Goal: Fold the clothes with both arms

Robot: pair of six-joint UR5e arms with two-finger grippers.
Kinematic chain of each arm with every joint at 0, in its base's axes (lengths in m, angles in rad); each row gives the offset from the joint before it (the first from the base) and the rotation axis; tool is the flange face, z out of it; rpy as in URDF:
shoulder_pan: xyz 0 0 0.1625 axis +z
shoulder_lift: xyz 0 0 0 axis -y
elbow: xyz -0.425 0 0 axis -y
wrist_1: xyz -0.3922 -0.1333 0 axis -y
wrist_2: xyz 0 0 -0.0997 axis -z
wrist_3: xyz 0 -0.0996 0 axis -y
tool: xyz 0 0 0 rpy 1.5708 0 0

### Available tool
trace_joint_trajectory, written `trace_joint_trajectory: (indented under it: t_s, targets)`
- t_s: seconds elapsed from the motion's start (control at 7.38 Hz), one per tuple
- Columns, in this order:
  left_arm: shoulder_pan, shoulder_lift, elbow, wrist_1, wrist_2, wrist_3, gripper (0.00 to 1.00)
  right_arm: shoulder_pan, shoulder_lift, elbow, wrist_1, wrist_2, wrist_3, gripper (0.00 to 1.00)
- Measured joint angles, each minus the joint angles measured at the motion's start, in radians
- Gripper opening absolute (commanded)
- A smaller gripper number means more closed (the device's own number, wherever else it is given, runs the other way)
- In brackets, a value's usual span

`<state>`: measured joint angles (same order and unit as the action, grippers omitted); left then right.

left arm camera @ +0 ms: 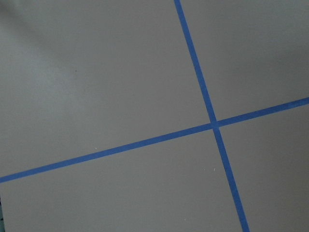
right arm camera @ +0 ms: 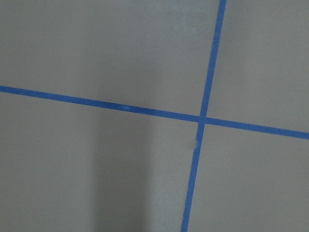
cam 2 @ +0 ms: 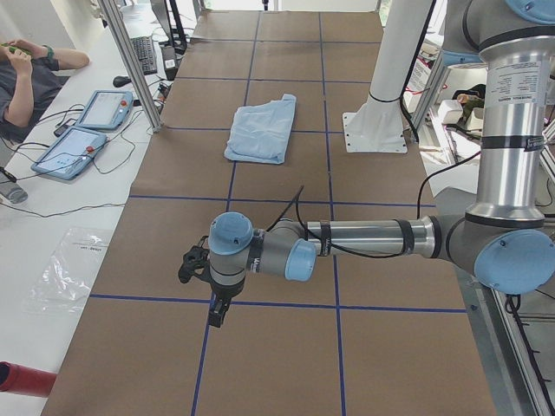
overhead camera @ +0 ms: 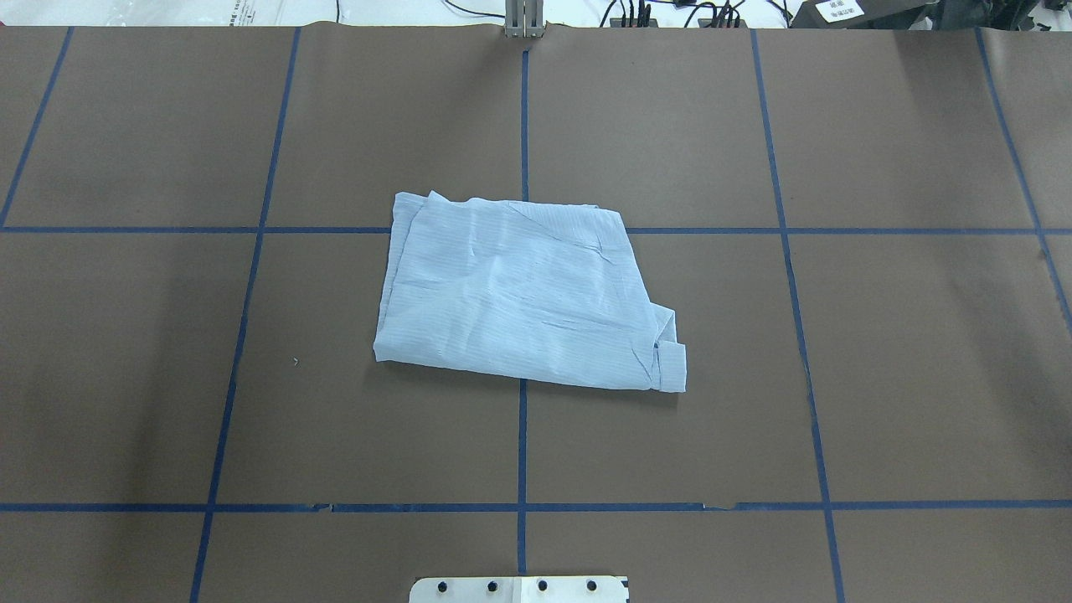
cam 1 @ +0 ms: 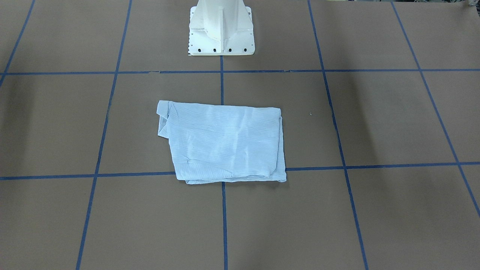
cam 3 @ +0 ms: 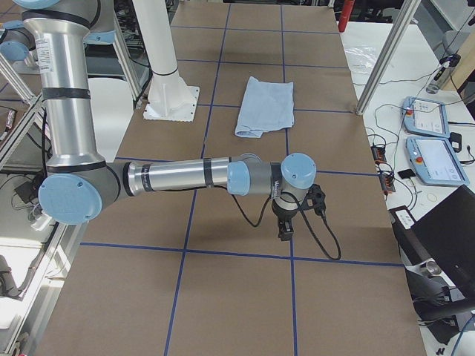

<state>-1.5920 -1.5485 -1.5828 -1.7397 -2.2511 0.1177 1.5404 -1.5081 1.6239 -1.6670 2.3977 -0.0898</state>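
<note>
The light blue striped shirt lies folded into a flat, roughly rectangular bundle in the middle of the brown table, over a crossing of blue tape lines. In the overhead view the shirt has a small folded part sticking out at its near right corner. My left gripper hangs over the table's left end, far from the shirt; whether it is open or shut I cannot tell. My right gripper hangs over the right end, equally far from the shirt; its state I cannot tell either. Both wrist views show only bare table and tape.
The white pedestal base stands at the robot's edge of the table. Beyond the far edge a side bench holds two tablet pendants, cables and a plastic bag. A seated person is at that bench. Aluminium frame posts stand alongside.
</note>
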Motion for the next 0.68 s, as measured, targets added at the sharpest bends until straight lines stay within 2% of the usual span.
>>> trace_joint_trajectory:
  t_s: [0.27, 0.68]
  targets:
    - [0.0, 0.006, -0.072, 0.147, -0.004, 0.006, 1.0, 0.053, -0.043, -0.003, -0.004, 0.036, 0.023, 1.0]
    - [0.0, 0.011, -0.084, 0.192, -0.007, 0.012, 1.0, 0.082, -0.096, -0.004, -0.004, 0.072, 0.025, 1.0]
